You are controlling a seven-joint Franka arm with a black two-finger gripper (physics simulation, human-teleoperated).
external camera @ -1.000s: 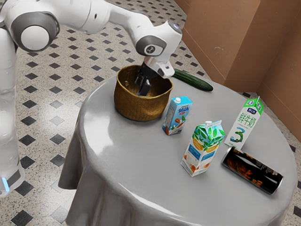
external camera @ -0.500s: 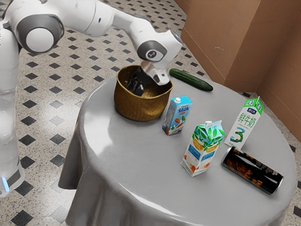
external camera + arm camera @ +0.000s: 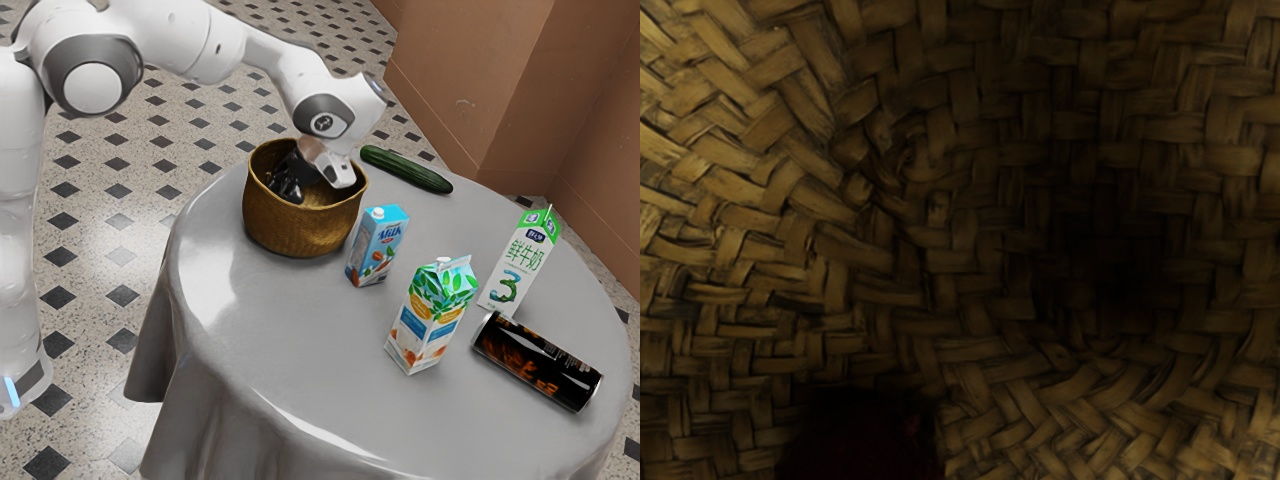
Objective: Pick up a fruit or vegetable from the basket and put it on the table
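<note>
One dark item [image 3: 862,440], probably the gripper's own fingers, is seen inside the woven basket [image 3: 300,232], tilted perhaps for reach; whether spread or pinching cannot be told.

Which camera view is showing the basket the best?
The exterior view: the basket stands on the table with its outer wall and most of its rim in sight. The wrist view gives its woven inside up close, partly in dark shadow.

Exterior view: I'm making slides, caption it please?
Jaws down in the basket; cucumber and can lie outside on the table.
</note>
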